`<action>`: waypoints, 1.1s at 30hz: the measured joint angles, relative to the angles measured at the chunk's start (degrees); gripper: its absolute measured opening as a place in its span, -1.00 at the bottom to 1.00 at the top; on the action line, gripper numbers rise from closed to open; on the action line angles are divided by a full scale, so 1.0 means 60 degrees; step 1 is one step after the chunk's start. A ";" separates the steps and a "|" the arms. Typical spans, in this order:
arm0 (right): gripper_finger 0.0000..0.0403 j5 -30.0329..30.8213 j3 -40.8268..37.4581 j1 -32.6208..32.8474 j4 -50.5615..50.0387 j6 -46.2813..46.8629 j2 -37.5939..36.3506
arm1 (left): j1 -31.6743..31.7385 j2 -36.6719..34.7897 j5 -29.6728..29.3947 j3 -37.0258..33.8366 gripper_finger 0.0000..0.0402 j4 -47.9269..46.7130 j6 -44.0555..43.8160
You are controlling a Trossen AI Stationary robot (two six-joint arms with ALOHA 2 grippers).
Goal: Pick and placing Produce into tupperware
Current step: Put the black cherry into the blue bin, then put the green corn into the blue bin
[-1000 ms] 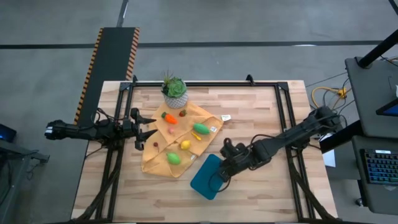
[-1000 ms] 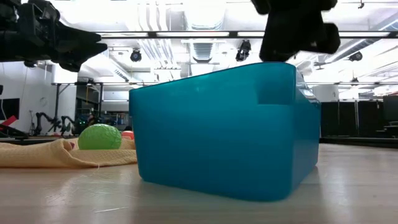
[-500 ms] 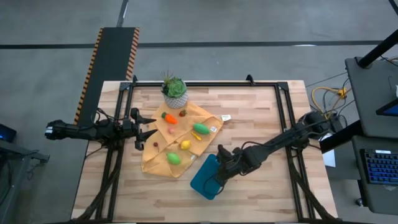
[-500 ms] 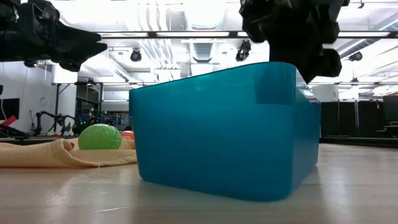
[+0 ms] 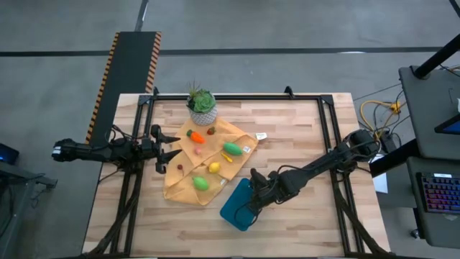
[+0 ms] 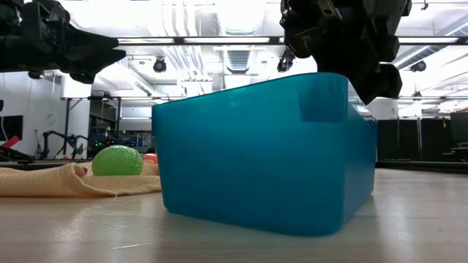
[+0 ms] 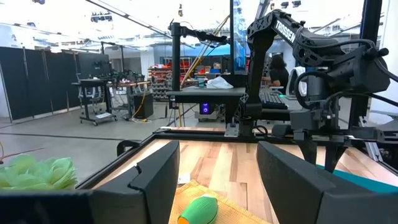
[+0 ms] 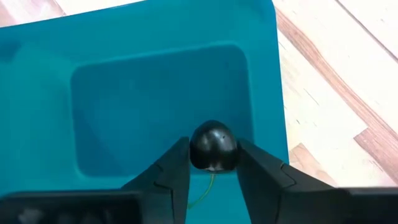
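Teal plastic fills the right wrist view: the tupperware (image 8: pixel 155 87) is sitting directly under the right tool (image 8: pixel 213 163), with its floor bare so far. In the high view the tupperware (image 5: pixel 239 204) is resting on the worktop (image 5: pixel 287 137) just off the corner of the yellow cloth (image 5: pixel 188 188), and the right tool (image 5: pixel 256 188) is hanging over its far end.

Risk, as judged: the piece is round and smooth and is being pinched only at its sides, so it may squirt out before release. It may also bounce or roll on the hard plastic floor. In the low view the right tool (image 6: pixel 333 36) is sitting close to the tupperware rim (image 6: pixel 322 77); contact with the rim could shove the light container across the wood.

Right tool: fingers (image 8: pixel 177 165) are parted only by the width of a small dark round produce piece (image 8: pixel 213 147), which they are gripping on both sides. A thin stem is hanging beneath it.

Remaining produce is lying on the cloth: orange carrot (image 5: pixel 195 135), green oval piece (image 5: pixel 231 149), yellow piece (image 5: pixel 213 167), second green piece (image 5: pixel 200 183).

Left tool (image 5: pixel 172 150) is waiting at the cloth's left edge, fingers (image 7: pixel 155 180) spread wide, holding nothing.
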 joint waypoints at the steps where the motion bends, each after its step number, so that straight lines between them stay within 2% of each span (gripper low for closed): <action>1: -0.41 0.0000 0.0000 0.0000 0.0000 0.0021 0.0000 | 0.0000 -0.0002 0.0000 0.0000 0.00 0.0000 0.0000; 9: -0.24 0.0000 -0.0004 0.0000 0.0000 0.0029 0.0000 | 0.0002 0.0004 0.0000 0.0000 0.00 0.0000 0.0000; 18: -0.23 0.0132 -0.0004 -0.0037 0.0019 0.0025 0.0000 | 0.0001 0.0000 0.0000 0.0000 0.00 0.0000 0.0000; 22: -0.26 0.1493 -0.0007 -0.0198 0.0379 -0.0211 -0.0053 | 0.0002 0.0000 0.0001 0.0000 0.00 0.0000 0.0000; 33: -0.27 0.4836 0.0477 -0.0517 0.0880 -0.3760 -0.1181 | 0.0000 -0.0004 0.0001 0.0000 0.00 0.0018 -0.0007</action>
